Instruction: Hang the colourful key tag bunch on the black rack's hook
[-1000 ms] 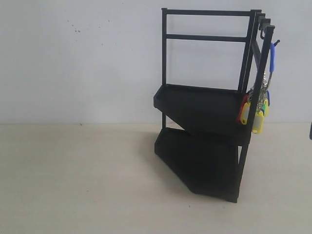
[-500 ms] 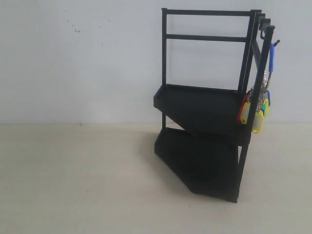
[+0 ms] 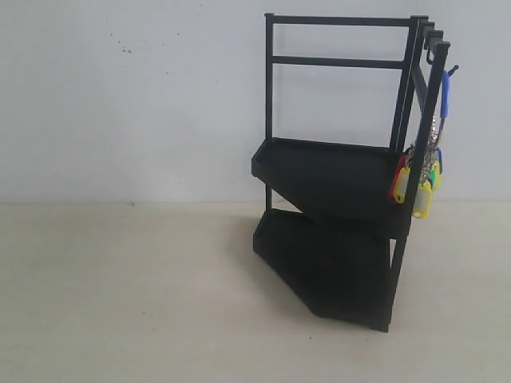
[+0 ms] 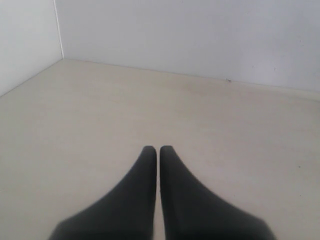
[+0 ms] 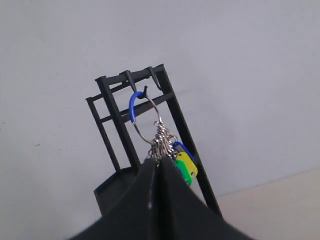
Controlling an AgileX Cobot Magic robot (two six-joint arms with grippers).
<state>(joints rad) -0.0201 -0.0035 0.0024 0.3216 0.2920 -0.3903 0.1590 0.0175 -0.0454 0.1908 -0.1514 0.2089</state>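
Both the left gripper (image 4: 158,150) and the right gripper (image 5: 159,162) are closed and empty, and the colourful key tag bunch (image 3: 421,185) hangs by its ring from the hook (image 3: 452,71) of the black rack (image 3: 335,183), so no step appears outstanding.

A pale beige table (image 3: 120,303) meets a plain white wall (image 3: 120,104). A few small dark specks (image 3: 126,49) dot the wall toward the exterior view's upper left.

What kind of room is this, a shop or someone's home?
Most likely a test bench or lab setup, not a home: a plain pale tabletop, a blank white wall, and a single black rack with only a colourful key tag bunch hanging from its hook.
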